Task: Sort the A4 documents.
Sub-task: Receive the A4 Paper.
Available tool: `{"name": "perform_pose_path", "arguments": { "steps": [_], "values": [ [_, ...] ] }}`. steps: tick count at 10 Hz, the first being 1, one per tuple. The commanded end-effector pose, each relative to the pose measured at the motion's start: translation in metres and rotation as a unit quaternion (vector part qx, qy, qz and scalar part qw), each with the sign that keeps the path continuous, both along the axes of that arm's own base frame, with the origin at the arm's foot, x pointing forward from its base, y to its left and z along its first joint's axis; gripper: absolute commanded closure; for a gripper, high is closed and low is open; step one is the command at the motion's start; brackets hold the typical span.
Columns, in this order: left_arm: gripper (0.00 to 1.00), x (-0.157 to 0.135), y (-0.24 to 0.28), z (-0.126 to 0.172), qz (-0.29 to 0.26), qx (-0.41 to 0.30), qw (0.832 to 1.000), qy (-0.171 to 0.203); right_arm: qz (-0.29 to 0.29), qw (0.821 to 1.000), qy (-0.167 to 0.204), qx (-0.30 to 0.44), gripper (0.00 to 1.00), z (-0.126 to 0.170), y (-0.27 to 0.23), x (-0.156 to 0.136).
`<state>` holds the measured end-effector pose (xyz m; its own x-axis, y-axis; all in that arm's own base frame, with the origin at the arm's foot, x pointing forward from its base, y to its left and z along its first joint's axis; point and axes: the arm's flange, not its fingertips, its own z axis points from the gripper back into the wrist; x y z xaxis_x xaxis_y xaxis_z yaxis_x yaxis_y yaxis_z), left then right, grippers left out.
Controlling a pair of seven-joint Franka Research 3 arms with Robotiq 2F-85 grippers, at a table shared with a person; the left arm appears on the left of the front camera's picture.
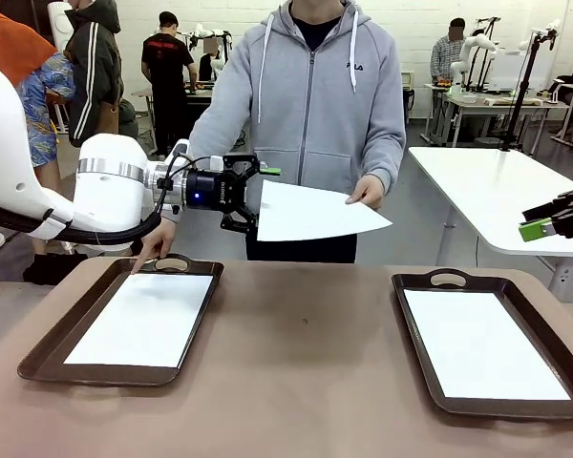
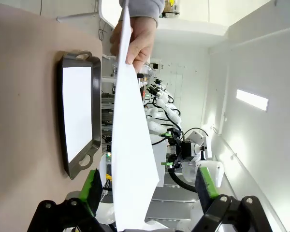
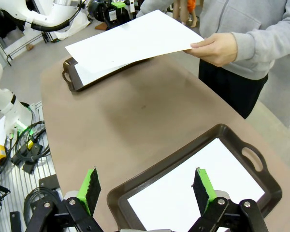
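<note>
Brown tabletop carries two dark trays, and everything here is placed against it. Over its far left edge the left gripper hangs with its jaws spread wide, straddling the near edge of a loose paper sheet without pinching it; the left wrist view shows that sheet edge-on, running up between the two green pads with daylight on either side. Below the gripper, the left tray sits on the table's left half with a white sheet lying flat inside it, and the person's one hand rests fingertips-down at that tray's far handle. At the table's far side stands the person in a grey hoodie, whose other hand is clenched on the loose sheet's far corner, holding it level above the table's far edge. On the table's right half the right tray holds another white sheet. Off the table's right edge the right gripper hovers with jaws parted and nothing between them. Its wrist view looks down on the right tray directly beneath its fingers, and shows the held sheet partly covering the left tray beyond. A white table stands behind, past the far right corner.
</note>
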<state>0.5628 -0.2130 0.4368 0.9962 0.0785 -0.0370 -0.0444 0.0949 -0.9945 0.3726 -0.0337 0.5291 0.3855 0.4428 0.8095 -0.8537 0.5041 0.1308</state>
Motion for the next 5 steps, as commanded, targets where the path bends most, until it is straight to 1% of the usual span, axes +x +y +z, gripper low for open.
{"name": "perform_pose_path", "arguments": {
  "steps": [1,5],
  "values": [
    [0.0,0.004,-0.0046,-0.0042,-0.007,-0.019,1.0,-0.008,0.002,1.0,0.0,0.002,0.0,-0.0005,0.0007,0.0002],
    [0.0,0.0034,-0.0138,-0.0098,-0.022,-0.025,0.999,0.0,0.002,1.0,0.0,0.002,0.0,-0.0005,0.0007,0.0002]
  ]
}}
